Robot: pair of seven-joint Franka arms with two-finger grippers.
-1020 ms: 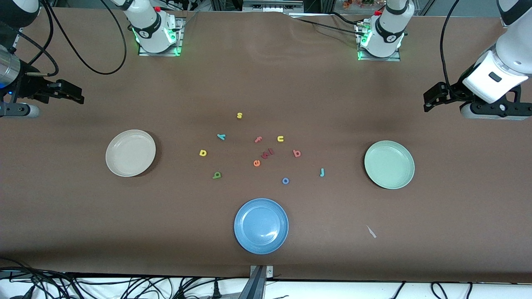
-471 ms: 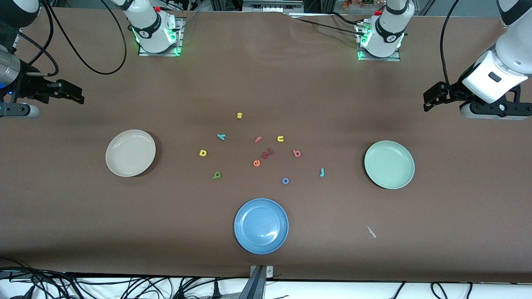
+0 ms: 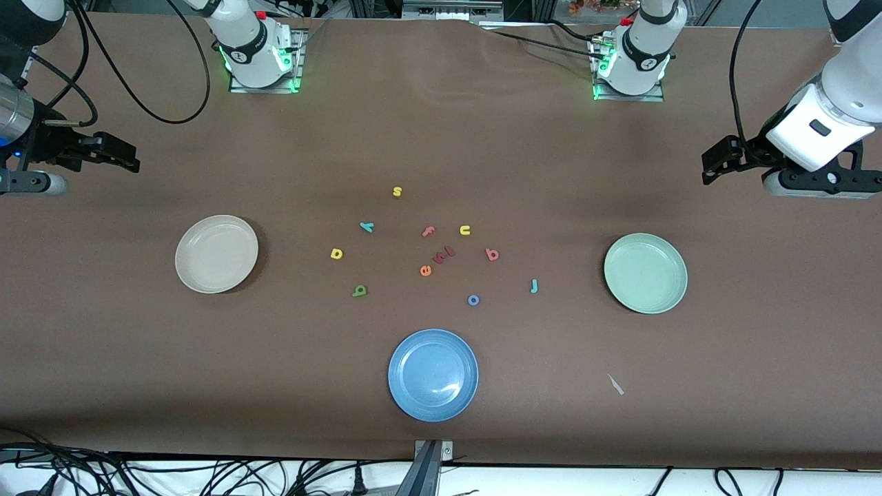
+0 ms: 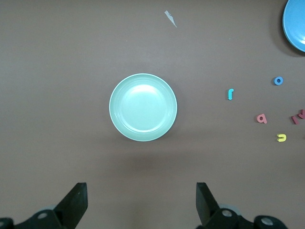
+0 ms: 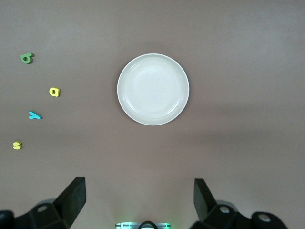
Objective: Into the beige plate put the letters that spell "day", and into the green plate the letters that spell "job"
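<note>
Beige plate [image 3: 216, 253] at right arm's end, green plate [image 3: 645, 273] at left arm's end, both empty. Loose on table between: yellow d [image 3: 336, 254], green a [image 3: 360, 291], teal y [image 3: 367, 226], red b [image 3: 492, 254], blue o [image 3: 473, 300], teal j [image 3: 533, 286].

Left arm: its white wrist housing and the left pincer [image 3: 713, 167] have not moved in the front view since a second ago. It hangs over bare counter [image 3: 758, 289] at the left arm's end. Pincer spread is unaltered, fingers [image 4: 76, 202] wide apart with nothing between them.

No change found. None of the letters or plates has shifted, and the right arm shows no difference.
</note>
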